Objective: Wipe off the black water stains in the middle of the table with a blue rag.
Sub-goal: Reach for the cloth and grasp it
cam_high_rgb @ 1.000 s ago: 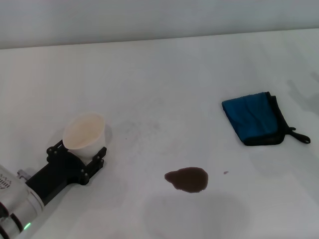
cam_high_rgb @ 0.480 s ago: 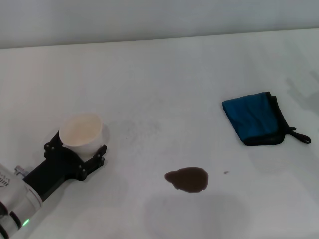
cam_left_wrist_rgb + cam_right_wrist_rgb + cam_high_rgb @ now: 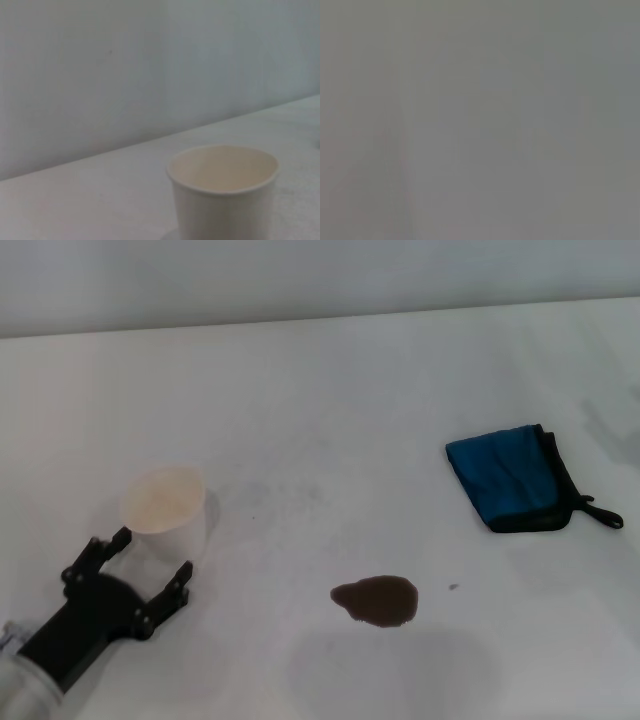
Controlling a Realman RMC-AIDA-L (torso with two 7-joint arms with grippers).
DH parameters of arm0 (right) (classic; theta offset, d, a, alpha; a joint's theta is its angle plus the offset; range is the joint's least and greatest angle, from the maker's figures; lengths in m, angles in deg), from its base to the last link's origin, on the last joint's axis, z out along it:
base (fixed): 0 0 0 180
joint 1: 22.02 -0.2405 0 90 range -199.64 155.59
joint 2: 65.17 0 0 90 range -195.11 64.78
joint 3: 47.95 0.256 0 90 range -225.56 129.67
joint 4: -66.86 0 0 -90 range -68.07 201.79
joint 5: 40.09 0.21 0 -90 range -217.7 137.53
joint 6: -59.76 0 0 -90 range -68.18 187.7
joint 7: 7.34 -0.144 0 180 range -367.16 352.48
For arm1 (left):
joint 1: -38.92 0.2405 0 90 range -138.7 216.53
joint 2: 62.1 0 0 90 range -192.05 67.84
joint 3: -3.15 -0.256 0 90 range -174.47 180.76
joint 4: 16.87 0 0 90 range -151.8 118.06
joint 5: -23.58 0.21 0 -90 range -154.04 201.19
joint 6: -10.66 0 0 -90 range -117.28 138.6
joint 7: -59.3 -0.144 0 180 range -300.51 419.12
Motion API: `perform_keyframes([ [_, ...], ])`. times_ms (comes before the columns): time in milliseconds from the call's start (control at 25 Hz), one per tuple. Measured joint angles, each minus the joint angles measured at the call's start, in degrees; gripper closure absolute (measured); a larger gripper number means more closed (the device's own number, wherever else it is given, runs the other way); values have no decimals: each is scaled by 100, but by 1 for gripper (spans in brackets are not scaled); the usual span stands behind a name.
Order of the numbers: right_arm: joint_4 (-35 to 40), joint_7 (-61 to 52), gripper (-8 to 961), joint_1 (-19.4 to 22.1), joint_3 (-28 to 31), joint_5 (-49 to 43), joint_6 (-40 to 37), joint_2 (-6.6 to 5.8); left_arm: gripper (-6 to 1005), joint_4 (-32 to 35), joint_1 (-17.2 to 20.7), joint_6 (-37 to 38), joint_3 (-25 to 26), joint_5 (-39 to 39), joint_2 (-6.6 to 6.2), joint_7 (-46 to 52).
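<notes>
The black water stain (image 3: 376, 600) is a dark brown blotch on the white table (image 3: 330, 420), near the front middle, with a tiny dark speck (image 3: 453, 587) to its right. The blue rag (image 3: 513, 478) lies folded at the right, its black loop pointing right. My left gripper (image 3: 150, 560) is open at the front left, just in front of a white paper cup (image 3: 165, 508) that stands upright and free. The cup also shows in the left wrist view (image 3: 223, 192). The right gripper is out of view; its wrist view shows only plain grey.
The table's far edge meets a pale wall (image 3: 300, 280). A faint grey shadow (image 3: 395, 670) lies in front of the stain.
My left gripper has opened, let go of the paper cup and drawn back toward the front left. The cup stays standing on the table.
</notes>
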State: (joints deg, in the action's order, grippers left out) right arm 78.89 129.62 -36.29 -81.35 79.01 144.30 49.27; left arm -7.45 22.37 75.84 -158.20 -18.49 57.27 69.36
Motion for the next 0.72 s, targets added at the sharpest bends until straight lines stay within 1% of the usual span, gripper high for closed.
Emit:
perform_keyframes([
  [240, 0, -1, 95, 53, 9, 9, 25, -8, 123, 51, 577, 544, 0, -135, 7, -127],
  [280, 0, -10, 95, 59, 14, 12, 36, -13, 123, 73, 712, 673, -1, -235, 7, -189],
  [320, 1, -55, 95, 71, 48, 14, 55, -16, 123, 91, 935, 977, -1, -475, 2, -296],
  [360, 7, -122, 95, 82, 87, 13, 67, -17, 122, 91, 935, 977, -1, -475, 2, -296],
  [480, 129, -533, 95, 160, 207, 7, 57, -27, 121, 56, 1143, 1408, -2, -919, -8, -440],
  [600, 494, -1247, 95, 295, 164, -51, -121, -44, 119, 43, 1187, 1535, -2, -1287, -10, -528],
  [640, 572, -1422, 95, 333, 159, -54, -168, -45, 119, 51, 1188, 1628, -3, -1519, -10, -551],
  [720, 734, -1840, 95, 424, 170, -59, -256, -52, 119, 64, 1178, 1753, -3, -1698, -10, -551],
])
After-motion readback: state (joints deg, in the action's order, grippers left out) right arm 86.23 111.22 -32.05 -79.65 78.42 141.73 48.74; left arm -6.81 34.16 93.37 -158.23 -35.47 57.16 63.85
